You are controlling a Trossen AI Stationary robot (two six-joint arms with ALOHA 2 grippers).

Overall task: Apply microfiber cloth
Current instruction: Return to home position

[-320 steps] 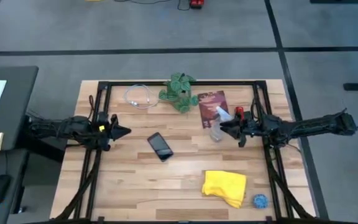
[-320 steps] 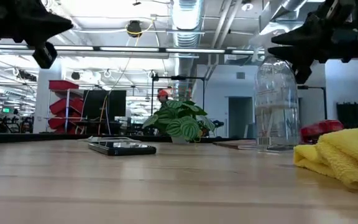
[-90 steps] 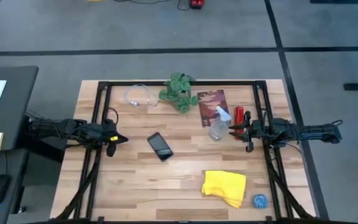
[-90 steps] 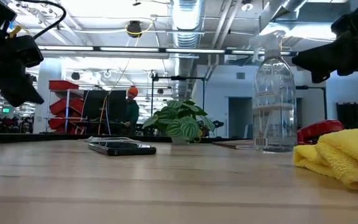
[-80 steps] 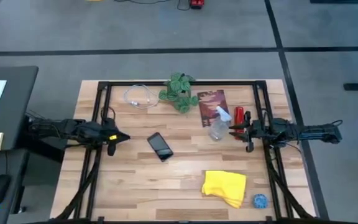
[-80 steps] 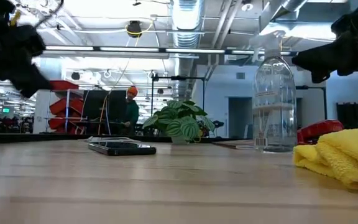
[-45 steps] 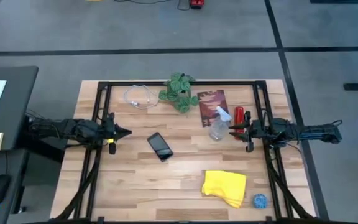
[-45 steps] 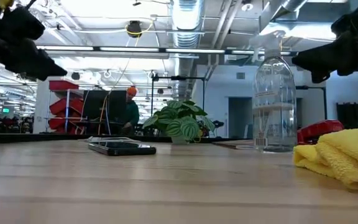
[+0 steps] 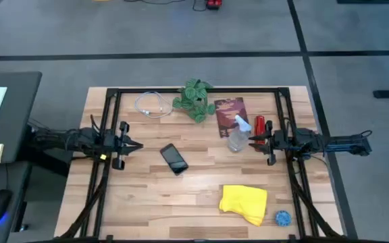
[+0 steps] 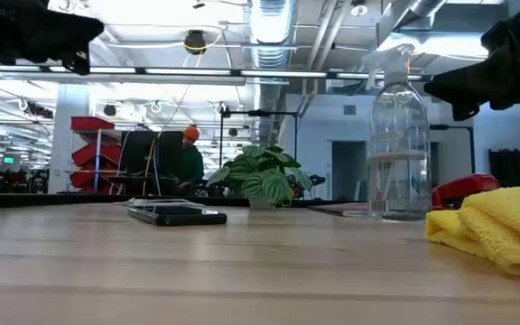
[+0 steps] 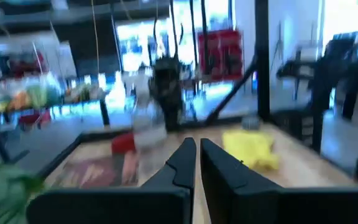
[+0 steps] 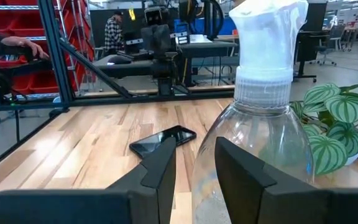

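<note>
Cloth point(image 9: 244, 202), right of phone point(image 9: 173, 159): likely soft, light, pinch a raised fold; my left pincer point(image 9: 132, 146) closed, right pincer point(image 9: 252, 142) ajar, both empty.

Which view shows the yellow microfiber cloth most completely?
The high view: the microfiber cloth lies whole and crumpled on the table near the blue ball. The low view cuts it off at the picture's edge, the left wrist view shows a blurred yellow patch, the right wrist view none.
</note>
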